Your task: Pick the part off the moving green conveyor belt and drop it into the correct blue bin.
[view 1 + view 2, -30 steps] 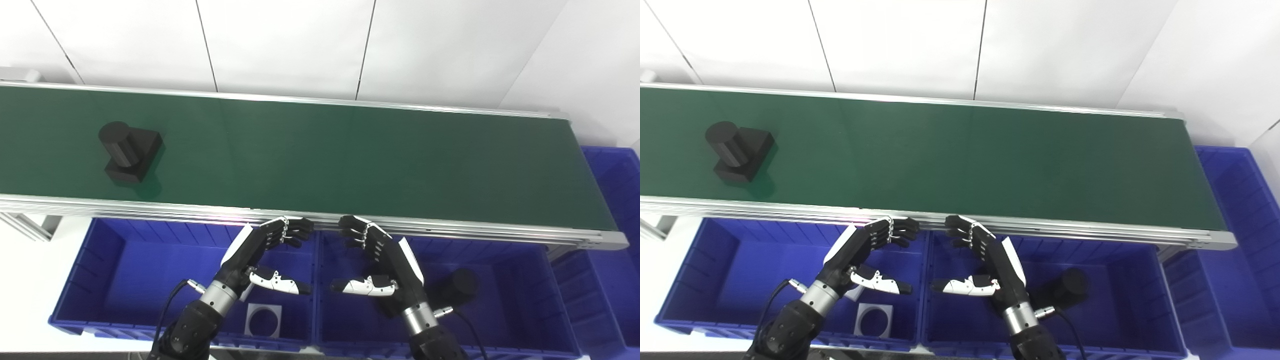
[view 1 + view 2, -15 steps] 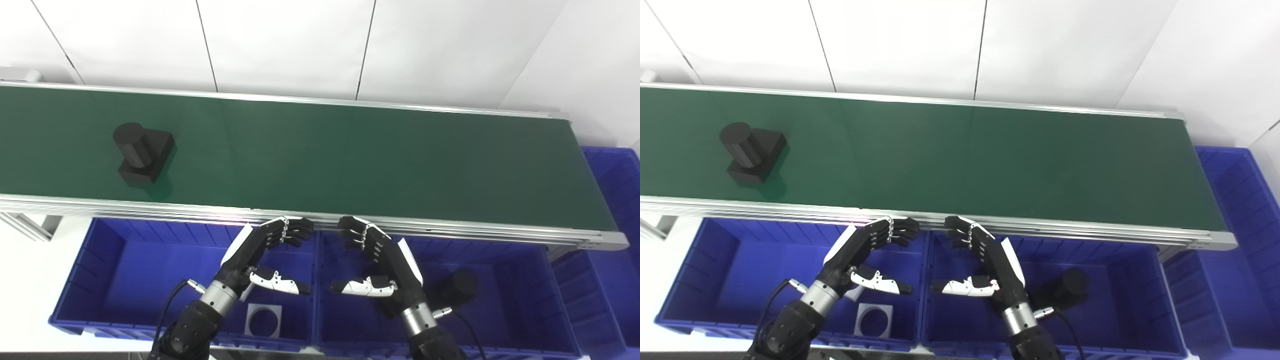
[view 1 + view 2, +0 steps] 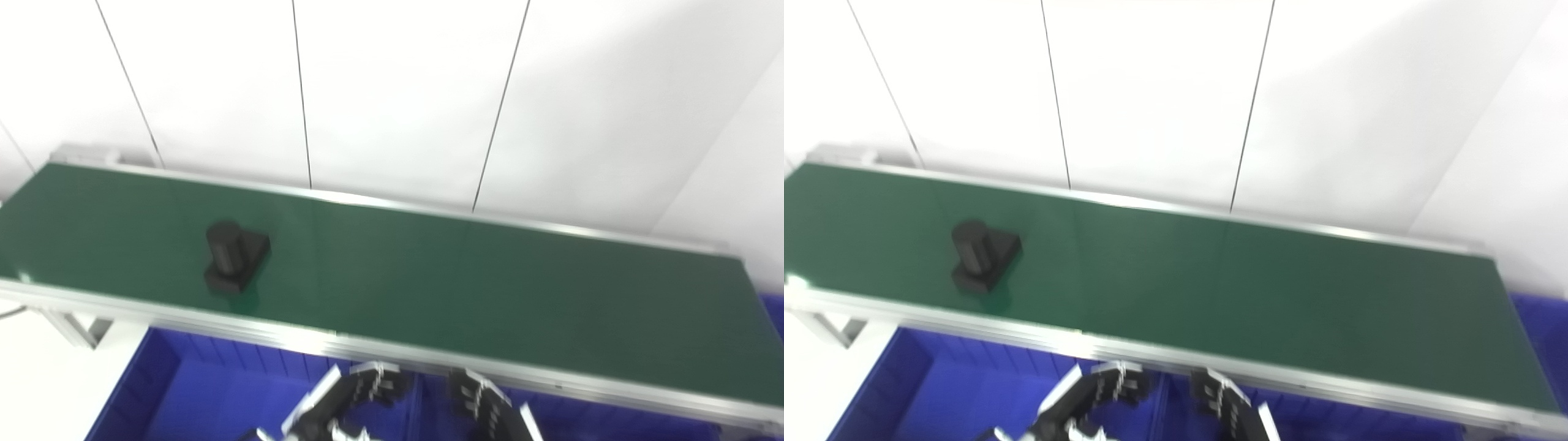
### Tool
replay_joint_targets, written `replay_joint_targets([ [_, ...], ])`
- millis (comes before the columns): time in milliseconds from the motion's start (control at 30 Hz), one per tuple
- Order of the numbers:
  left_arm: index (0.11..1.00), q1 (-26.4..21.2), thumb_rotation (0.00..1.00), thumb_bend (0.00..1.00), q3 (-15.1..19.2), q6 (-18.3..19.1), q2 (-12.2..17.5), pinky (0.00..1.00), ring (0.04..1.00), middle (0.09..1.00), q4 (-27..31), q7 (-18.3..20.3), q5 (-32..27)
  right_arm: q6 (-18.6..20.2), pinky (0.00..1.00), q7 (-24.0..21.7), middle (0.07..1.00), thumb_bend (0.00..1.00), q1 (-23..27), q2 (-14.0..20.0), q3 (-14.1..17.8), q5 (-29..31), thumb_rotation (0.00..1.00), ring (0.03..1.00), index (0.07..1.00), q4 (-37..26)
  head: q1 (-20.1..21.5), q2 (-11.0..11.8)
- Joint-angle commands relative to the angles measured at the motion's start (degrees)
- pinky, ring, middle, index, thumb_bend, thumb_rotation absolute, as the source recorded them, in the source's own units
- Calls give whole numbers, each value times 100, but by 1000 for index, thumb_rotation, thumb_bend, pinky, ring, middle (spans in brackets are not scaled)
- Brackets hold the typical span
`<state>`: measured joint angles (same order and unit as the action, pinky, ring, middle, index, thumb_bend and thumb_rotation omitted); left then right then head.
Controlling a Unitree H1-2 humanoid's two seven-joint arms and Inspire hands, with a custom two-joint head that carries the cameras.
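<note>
Black, the part had ridden rightward along the green conveyor belt (the camera had tilted up too), so the pick was nearing; left hand and right hand waited open, empty, over the blue bin

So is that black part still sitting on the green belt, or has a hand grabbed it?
On the belt. The black part rests there untouched; both hands sit below the near rail.

Green conveyor belt, black part lying toward its left end
</note>
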<state>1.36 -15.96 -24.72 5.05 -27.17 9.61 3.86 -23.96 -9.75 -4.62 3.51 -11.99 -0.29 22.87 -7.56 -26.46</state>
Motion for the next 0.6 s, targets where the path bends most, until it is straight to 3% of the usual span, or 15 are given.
replay_joint_targets([
  [0,720,-175,176,973,-53,-220,-22,658,699,729,2,-104,13,-297,707,-147,792,855,156,-63,78,123,166,775,781,-23,-49,46],
  [200,724,-281,198,978,-164,-221,-9,679,705,730,-212,-218,40,-297,703,-281,783,872,220,-93,218,155,144,768,767,113,-125,153],
  [567,730,-332,153,969,-266,-221,-44,690,701,728,-283,-321,13,-297,695,-509,781,873,236,-106,388,209,126,762,766,14,-172,121],
])
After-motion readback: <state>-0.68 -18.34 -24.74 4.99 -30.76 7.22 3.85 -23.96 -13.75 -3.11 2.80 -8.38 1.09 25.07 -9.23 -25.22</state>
